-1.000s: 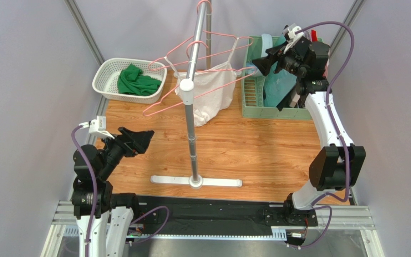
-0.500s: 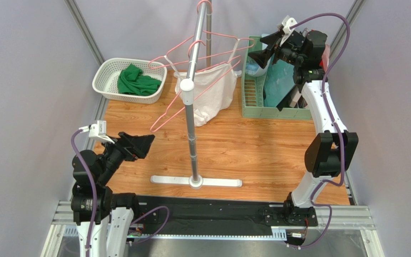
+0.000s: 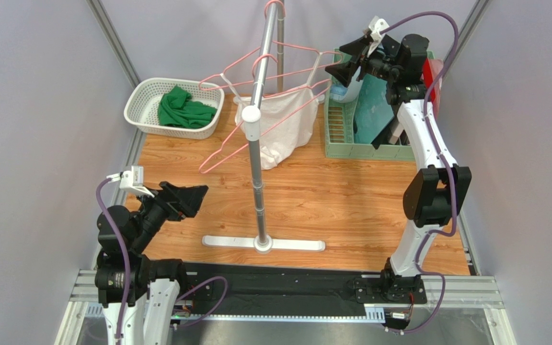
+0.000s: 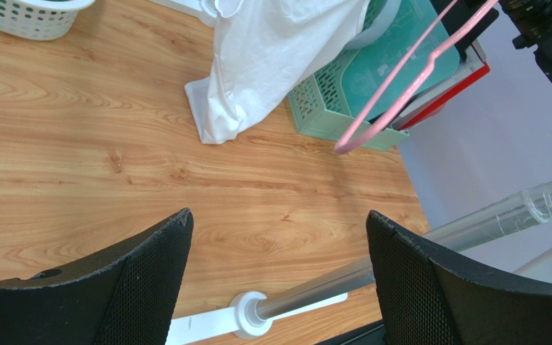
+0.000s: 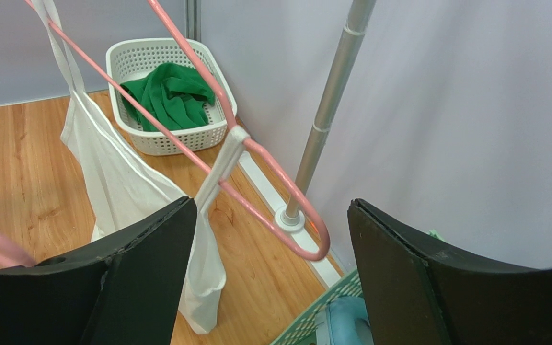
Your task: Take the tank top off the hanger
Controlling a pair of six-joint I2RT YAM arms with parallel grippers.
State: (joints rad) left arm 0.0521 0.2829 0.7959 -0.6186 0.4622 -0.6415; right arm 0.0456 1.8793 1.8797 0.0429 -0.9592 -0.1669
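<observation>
My right tool (image 3: 341,62), spread, faces the hanger's (image 5: 286,185) far-right end. Its wrist view shows the tank top's (image 3: 280,126) strap (image 5: 225,162) looped there. My left tool (image 3: 192,198), spread, hovers near-left.

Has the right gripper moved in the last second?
Yes. The right gripper shifted up-image, from over the green crate's left side to its far left corner.

Far out and high, the right claw (image 3: 345,63) gapes; the left claw (image 3: 189,195) gapes low.
</observation>
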